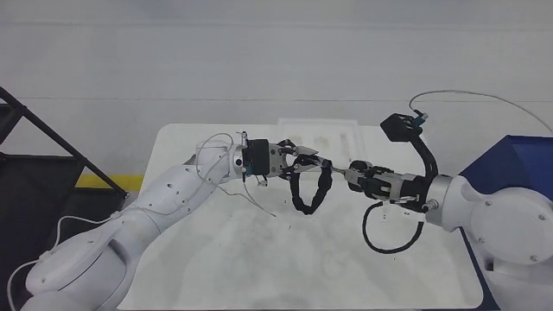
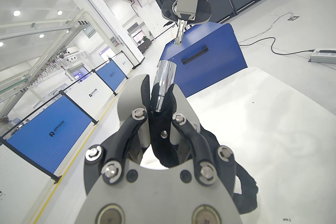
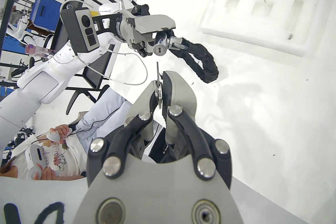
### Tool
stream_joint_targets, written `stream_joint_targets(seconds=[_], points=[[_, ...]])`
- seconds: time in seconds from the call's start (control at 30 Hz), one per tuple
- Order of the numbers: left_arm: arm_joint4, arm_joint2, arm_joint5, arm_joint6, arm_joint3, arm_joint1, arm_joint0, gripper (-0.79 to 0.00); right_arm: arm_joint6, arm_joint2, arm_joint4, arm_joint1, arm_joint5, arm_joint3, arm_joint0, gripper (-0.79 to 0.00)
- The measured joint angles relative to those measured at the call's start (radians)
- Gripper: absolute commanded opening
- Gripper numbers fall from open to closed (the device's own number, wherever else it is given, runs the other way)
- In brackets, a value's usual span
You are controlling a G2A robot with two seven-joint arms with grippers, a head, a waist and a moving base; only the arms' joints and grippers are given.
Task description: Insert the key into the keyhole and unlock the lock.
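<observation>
Left arm: the left gripper (image 1: 300, 161) is clamping shut on the lock (image 1: 326, 166) at its black-sleeved neck and holding it in the air over mid-desk.
Lock end: in the top view the chrome cylinder is pointing toward 3 o'clock, with the keyhole (image 3: 159, 49) facing the other arm.
Right arm: the right gripper (image 1: 352, 173) is pinching the key (image 1: 341, 170) by its head, its fingers closed on it.
Gap: the key's blade is pointing toward 9 o'clock at the cylinder, and its tip is sitting near the keyhole but apart from it, not inserted.
Loop: the lock's black cable (image 1: 311, 197) is hanging in a loop toward 6 o'clock; whether it is touching the desk (image 1: 259, 259) cannot be told.
Backdrop: a white foam tray (image 1: 320, 134) is lying on the desk at the lock's 12 o'clock.
</observation>
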Motion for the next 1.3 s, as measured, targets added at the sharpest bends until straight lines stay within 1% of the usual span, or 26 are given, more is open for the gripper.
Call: stream_joint_targets(seconds=[0.27, 0.5, 0.8, 1.3], points=[[0.026, 0.002, -0.005, 0.022, 0.032, -0.029, -0.005, -0.785, 0.006, -0.027, -0.044, 0.005, 0.038, 0.002, 0.023, -0.785], [0.051, -0.008, 0.008, 0.033, 0.054, -0.045, -0.004, -0.785, 0.002, -0.039, -0.021, 0.006, 0.051, 0.029, 0.040, -0.785], [0.074, -0.024, -0.001, 0.044, 0.065, -0.056, 0.000, -0.785, -0.002, -0.060, -0.019, 0.009, 0.055, 0.051, 0.057, -0.785], [0.107, -0.054, -0.004, 0.048, 0.079, -0.067, 0.009, -0.785, -0.005, -0.072, -0.006, 0.015, 0.065, 0.058, 0.070, -0.785]])
